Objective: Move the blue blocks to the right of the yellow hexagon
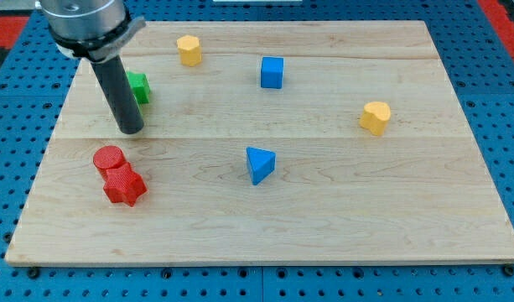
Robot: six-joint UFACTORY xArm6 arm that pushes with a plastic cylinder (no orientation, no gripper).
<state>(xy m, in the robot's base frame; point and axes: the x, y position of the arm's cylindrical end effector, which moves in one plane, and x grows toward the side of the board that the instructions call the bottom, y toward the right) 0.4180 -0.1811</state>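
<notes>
Blue blocks right of my tip

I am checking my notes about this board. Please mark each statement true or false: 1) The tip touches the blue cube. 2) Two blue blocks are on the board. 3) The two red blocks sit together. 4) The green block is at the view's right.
1) False: my tip stands near the green block, far from the blue cube.
2) True: the cube and a blue triangle.
3) True: red cylinder touches red star.
4) False: at the left.
</notes>
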